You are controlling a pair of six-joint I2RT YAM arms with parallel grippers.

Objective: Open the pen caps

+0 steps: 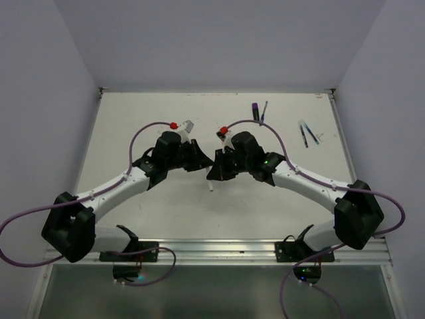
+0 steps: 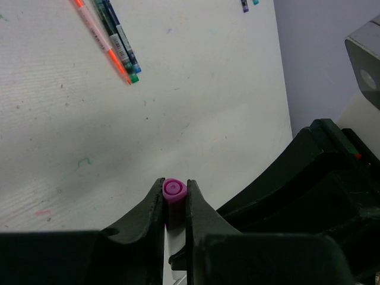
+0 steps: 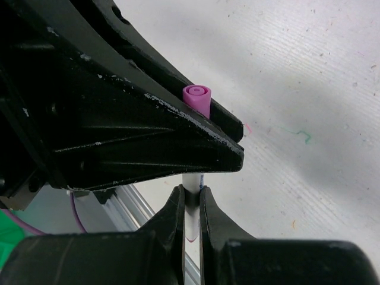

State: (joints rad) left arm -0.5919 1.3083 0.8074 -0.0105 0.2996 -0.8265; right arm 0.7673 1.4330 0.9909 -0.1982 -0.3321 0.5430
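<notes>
It was probably a robotics lab cell: a scuffed white table [image 1: 172, 212] boxed in on three sides by plain pale walls [image 1: 40, 100], an aluminium mounting rail [image 1: 219, 247] along its near edge.

Between the fingers of our black left pincer [image 2: 175, 186] we see a magenta round plastic marker cap [image 2: 173, 193], its end face a paler pink ring around a darker dot. Our black right pincer [image 3: 191, 191] closes on a white plastic marker barrel [image 3: 191, 183] bearing a small blue mark. Far ahead of the left pincer lie a slim orange-pink plastic pen [image 2: 98, 35] and two dark blue-green slim pens [image 2: 119, 37] with white label bands. The white matte tabletop [image 2: 208, 89] carries faint green and pink scribbles.
</notes>
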